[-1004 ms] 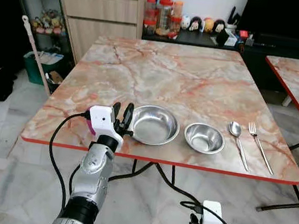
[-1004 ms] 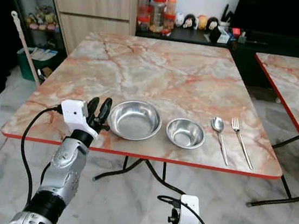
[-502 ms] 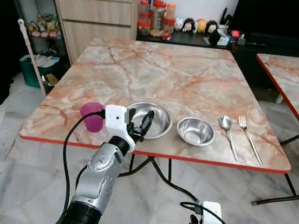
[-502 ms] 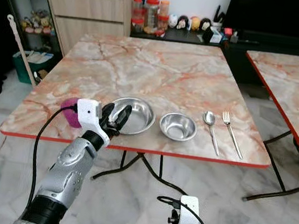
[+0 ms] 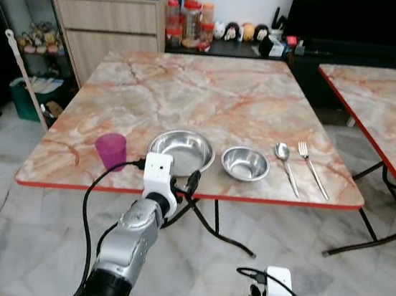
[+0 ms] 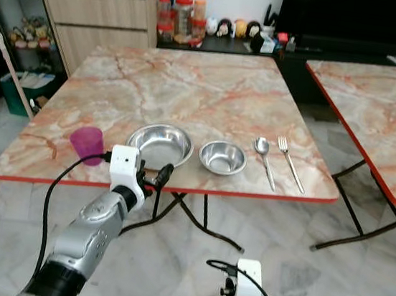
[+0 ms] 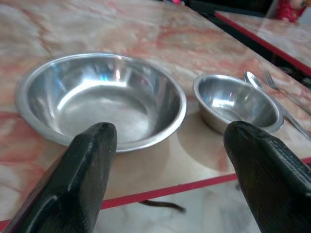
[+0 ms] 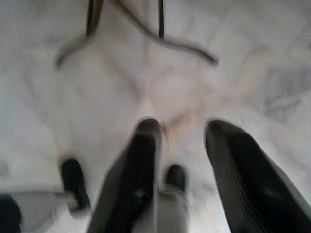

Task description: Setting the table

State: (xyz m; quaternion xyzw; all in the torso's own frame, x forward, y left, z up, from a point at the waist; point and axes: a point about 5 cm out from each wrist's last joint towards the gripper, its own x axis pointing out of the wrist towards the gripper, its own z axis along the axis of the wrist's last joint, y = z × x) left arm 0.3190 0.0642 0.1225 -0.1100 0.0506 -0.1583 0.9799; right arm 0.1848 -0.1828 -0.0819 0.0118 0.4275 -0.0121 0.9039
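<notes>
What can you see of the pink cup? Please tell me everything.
The pink cup is a small tumbler of translucent plastic, as it looks, wider at the rim than at the base. It stands upright and seems empty, near the table's front left edge, left of the big bowl and apart from it. Nothing touches it but the tabletop; the left gripper is open and clear of it.

Head eyes overlook the table (image 5: 191,89); wrist views sit low.
</notes>
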